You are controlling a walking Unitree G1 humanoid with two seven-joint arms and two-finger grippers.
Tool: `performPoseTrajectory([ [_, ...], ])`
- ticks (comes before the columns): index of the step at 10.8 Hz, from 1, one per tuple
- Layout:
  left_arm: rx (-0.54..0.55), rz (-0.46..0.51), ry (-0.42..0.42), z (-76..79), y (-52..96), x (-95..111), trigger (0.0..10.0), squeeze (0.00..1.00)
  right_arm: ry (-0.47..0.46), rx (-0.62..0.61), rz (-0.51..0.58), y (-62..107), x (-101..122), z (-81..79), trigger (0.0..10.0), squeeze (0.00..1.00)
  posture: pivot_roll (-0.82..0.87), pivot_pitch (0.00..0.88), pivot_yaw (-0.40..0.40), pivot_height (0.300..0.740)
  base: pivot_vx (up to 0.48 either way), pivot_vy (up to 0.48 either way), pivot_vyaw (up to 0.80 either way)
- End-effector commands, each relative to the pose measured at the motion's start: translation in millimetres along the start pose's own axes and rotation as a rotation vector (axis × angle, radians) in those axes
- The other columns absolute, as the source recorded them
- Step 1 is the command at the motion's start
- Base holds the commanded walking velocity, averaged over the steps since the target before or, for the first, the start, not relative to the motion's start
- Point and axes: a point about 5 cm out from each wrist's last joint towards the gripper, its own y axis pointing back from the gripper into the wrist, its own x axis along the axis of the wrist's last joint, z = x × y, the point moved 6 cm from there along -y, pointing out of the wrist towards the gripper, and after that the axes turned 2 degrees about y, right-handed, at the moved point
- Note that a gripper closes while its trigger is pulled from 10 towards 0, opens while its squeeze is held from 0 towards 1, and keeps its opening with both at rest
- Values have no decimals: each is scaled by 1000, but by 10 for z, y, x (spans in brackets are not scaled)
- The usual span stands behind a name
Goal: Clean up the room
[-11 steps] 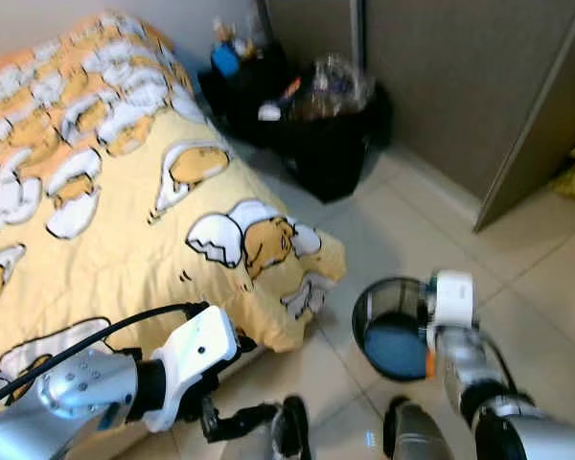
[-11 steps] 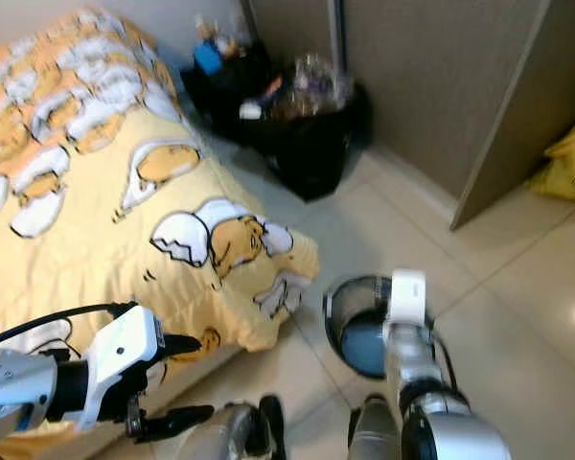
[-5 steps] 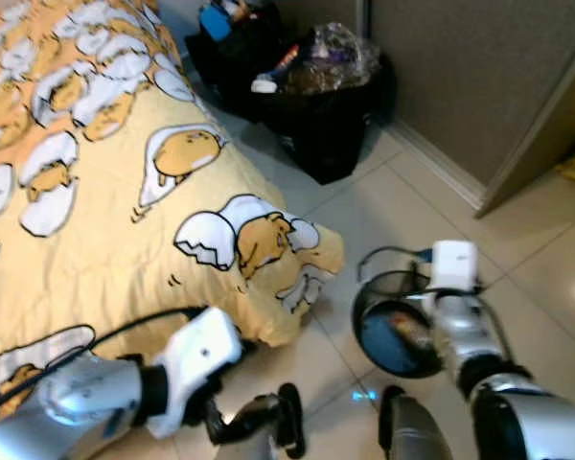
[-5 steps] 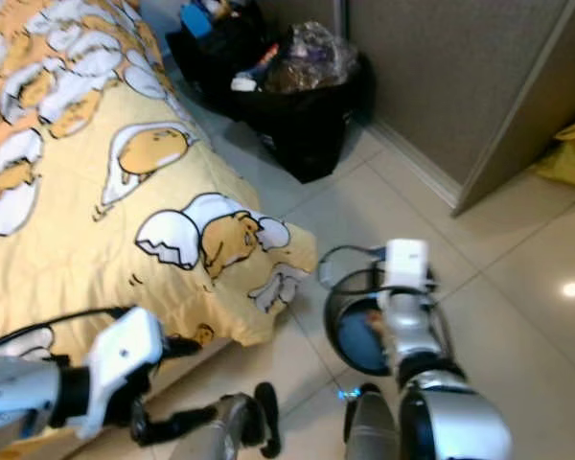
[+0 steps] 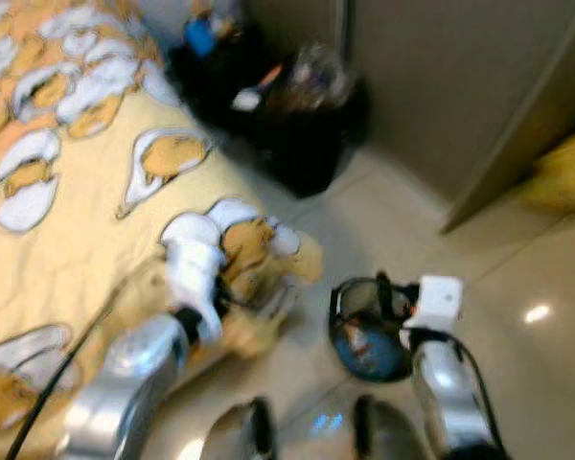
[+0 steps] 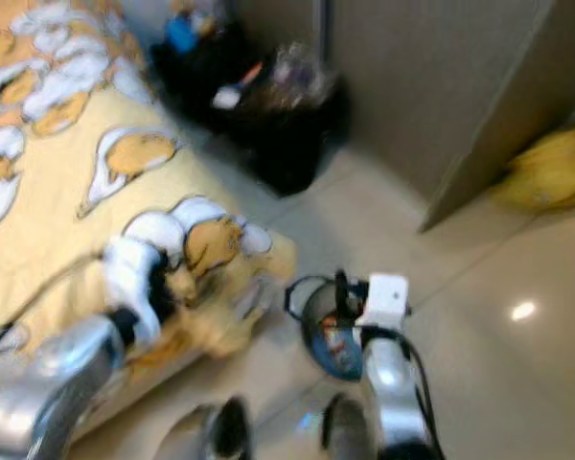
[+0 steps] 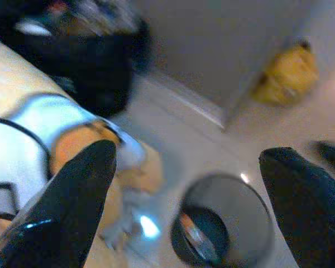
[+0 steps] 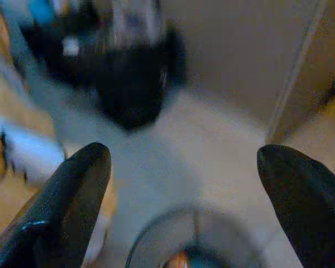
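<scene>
Pale glossy floor tiles run between a bed with a yellow cartoon-print quilt [image 5: 67, 220] and a grey wall, all blurred by camera motion. Just beneath the right hand [image 8: 184, 195] stands a small round waste bin [image 5: 369, 326] with something orange already lying in its blue bottom. The right hand's two black fingers [image 8: 72, 201] are spread wide and hold nothing, poised directly above the bin's rim.

The left hand [image 7: 184, 206] is likewise wide open and empty; it sits over the near corner of the quilt, with the bin just beyond its fingertips. Farther ahead of both hands, stuffed black rubbish bags [image 5: 287, 105] crowd against the wall, and a yellow bag [image 5: 561, 172] lies behind a door edge [image 5: 513, 125].

The drop into the bin looks done, so the sensible move would be lifting the right hand straight up, clear of the rim, before turning toward more clutter, so the light bin is not tipped.
</scene>
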Motion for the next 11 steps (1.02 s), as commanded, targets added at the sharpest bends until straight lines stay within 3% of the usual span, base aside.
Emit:
performPoseTrajectory([
  [1, 109, 25, -13, -148, -11, -63, 10000, 0, 12, 6, 73, 22, 253, 36, 10000, 0, -110, 15, 49, 740, 0, 0, 0],
  [3, 124, 50, -49, -98, -111, -91, 10000, 0, 39, -7, 89, 36, 371, 181, 10000, 0, -127, 0, 43, 740, 0, 0, 0],
  [4, 154, 72, 3, -138, -223, -102, 10000, 0, 38, -24, 39, -44, 324, 283, 10000, 0, -137, 0, 56, 740, 0, 480, 625],
  [5, 159, 83, 4, -138, -265, -94, 10000, 0, 20, -39, 13, -93, 285, 306, 10000, 0, -132, 0, 45, 740, 0, 476, 600],
  [6, 153, 88, -16, -105, -276, -125, 10000, 0, 25, -23, -10, -57, 244, 292, 10000, 0, -129, 0, 50, 740, 0, 465, 587],
  [8, 276, 30, -93, -333, -297, -267, 10000, 0, 45, 23, -42, 3, 147, 249, 10000, 0, -131, 0, 62, 740, 0, 0, 556],
  [11, 298, 49, -81, -348, -242, -280, 10000, 0, 4, 56, -43, -74, 104, 138, 10000, 0, -143, 0, 119, 740, 0, -160, 529],
])
